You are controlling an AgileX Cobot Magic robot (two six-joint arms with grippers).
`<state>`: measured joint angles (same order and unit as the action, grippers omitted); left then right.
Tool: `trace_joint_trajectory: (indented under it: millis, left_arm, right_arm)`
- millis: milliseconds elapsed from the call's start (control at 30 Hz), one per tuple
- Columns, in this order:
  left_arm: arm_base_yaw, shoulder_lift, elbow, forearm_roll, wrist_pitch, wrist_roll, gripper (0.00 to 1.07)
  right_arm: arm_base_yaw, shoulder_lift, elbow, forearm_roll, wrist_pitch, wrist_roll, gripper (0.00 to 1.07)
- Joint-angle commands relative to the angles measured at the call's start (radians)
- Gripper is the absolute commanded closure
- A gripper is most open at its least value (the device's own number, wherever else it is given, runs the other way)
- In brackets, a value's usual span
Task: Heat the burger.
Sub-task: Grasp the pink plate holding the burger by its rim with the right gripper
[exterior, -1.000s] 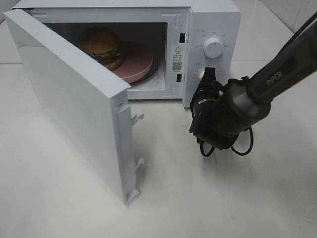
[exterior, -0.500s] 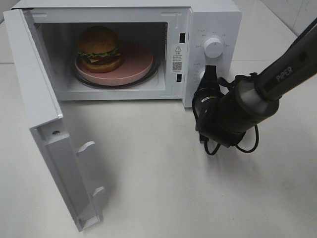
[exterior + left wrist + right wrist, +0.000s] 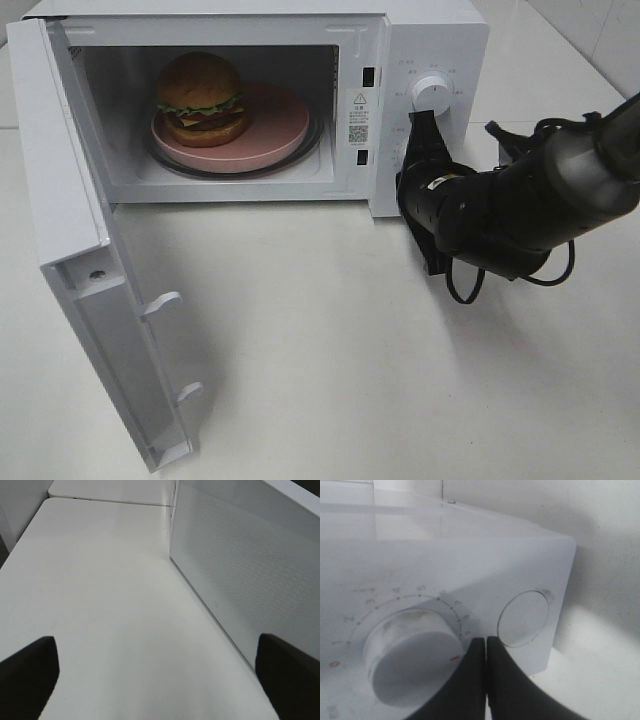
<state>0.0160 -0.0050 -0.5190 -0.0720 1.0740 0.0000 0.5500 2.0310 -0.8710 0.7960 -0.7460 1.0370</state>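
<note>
**Exterior high.** Microwave on the white table, its door swung wide on the left-hand hinge. The burger sits inside on the pink plate, towards the plate's left side, upright. The right gripper is up against the control panel just below the upper dial, fingers together and holding nothing. The burger lies to that gripper's left, past the door frame and deeper in. The left arm is not visible here.

**Left wrist.** The left gripper has its fingers spread wide with nothing between them, low over bare table. A white perforated panel runs alongside it, probably the door's outer face. No burger is visible.

**Right wrist.** The shut fingertips point at the panel between a dial and a round button. Whether they touch it I cannot tell.

**Judgement.** The door has just been swung open, so reaching in towards the burger comes next. The door lies on the left arm's side with its length running away from the oven, which leaves the way in clear. The right gripper is already at the dial.
</note>
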Motion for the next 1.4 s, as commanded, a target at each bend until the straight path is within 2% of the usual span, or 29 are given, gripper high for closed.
trace_joint_trajectory:
  millis: [33, 200, 267, 367, 533, 633, 700, 800, 867, 900, 1033, 1167, 1400]
  left_arm:
    - [0.003, -0.016, 0.003, -0.008, -0.009, 0.0, 0.06]
    - [0.003, -0.016, 0.003, -0.008, -0.009, 0.0, 0.06]
    - [0.003, -0.016, 0.003, -0.008, -0.009, 0.0, 0.06]
    - [0.003, -0.016, 0.003, -0.008, -0.009, 0.0, 0.06]
    - [0.003, -0.016, 0.003, -0.008, -0.009, 0.0, 0.06]
    - [0.003, -0.016, 0.003, -0.008, -0.009, 0.0, 0.06]
    - [0.003, -0.016, 0.003, -0.008, -0.009, 0.0, 0.06]
    - [0.003, -0.016, 0.003, -0.008, -0.009, 0.0, 0.06]
    - [0.003, -0.016, 0.003, -0.008, -0.009, 0.0, 0.06]
    - [0.003, -0.016, 0.003, -0.008, -0.009, 0.0, 0.06]
    - [0.003, -0.016, 0.003, -0.008, -0.009, 0.0, 0.06]
    - [0.003, -0.016, 0.003, -0.008, -0.009, 0.0, 0.06]
    - [0.003, -0.016, 0.003, -0.008, -0.009, 0.0, 0.06]
  right_arm:
    - [0.0, -0.038, 0.016, -0.036, 0.031, -0.068, 1.07]
    - [0.0, -0.101, 0.046, -0.095, 0.164, -0.145, 1.07]
    - [0.0, -0.147, 0.055, -0.118, 0.283, -0.258, 1.06]
    - [0.0, -0.156, 0.055, -0.12, 0.317, -0.289, 1.06]
    - [0.0, -0.218, 0.055, -0.162, 0.494, -0.558, 1.04]
    - [0.0, -0.226, 0.055, -0.183, 0.522, -0.595, 1.04]
    - [-0.002, -0.251, 0.05, -0.276, 0.647, -0.71, 1.03]
    - [-0.003, -0.256, 0.043, -0.31, 0.694, -0.732, 1.03]
    - [-0.003, -0.262, -0.002, -0.434, 0.895, -0.82, 1.03]
    - [-0.003, -0.262, -0.002, -0.434, 0.895, -0.82, 1.03]
    - [-0.003, -0.262, -0.08, -0.52, 1.123, -0.958, 1.02]
    - [-0.003, -0.262, -0.126, -0.523, 1.237, -1.075, 1.01]
    - [-0.003, -0.262, -0.224, -0.523, 1.536, -1.597, 1.01]
